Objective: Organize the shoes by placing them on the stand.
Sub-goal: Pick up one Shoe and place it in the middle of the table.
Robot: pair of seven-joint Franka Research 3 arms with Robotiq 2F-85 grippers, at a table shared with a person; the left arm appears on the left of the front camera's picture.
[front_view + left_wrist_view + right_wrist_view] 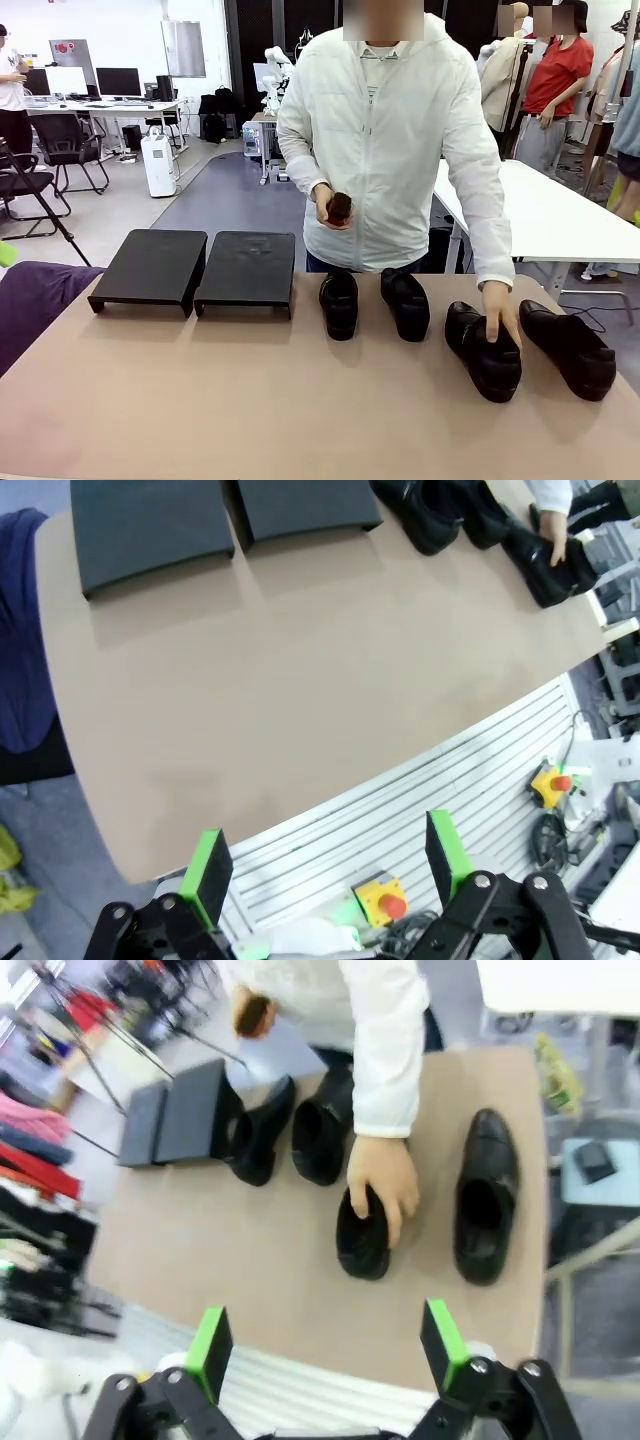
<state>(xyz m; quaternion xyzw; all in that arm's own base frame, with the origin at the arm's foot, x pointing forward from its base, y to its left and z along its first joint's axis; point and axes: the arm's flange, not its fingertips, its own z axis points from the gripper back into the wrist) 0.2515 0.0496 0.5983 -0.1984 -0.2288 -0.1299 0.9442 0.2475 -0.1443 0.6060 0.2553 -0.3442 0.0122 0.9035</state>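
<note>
Several black leather shoes stand along the table's far side: one (339, 303), a second (406, 302), a third (485, 351) with the person's hand (500, 315) resting on it, and another (567, 347) at far right. The stand, two matte-black trays (152, 268) (247, 271), sits at far left with nothing on it. My left gripper (325, 870) hangs open above the table's near edge, far from the shoes (430, 515). High over the near edge, my right gripper (325, 1345) is open too, facing the hand-covered shoe (361, 1237) and its neighbour (484, 1197).
The person stands at the far side, holding a small brown object (339, 207) in the other hand. A purple cloth (35, 295) lies off the table's left edge. A white table (555, 215) stands behind at right. The near half of the tabletop (300, 400) is bare.
</note>
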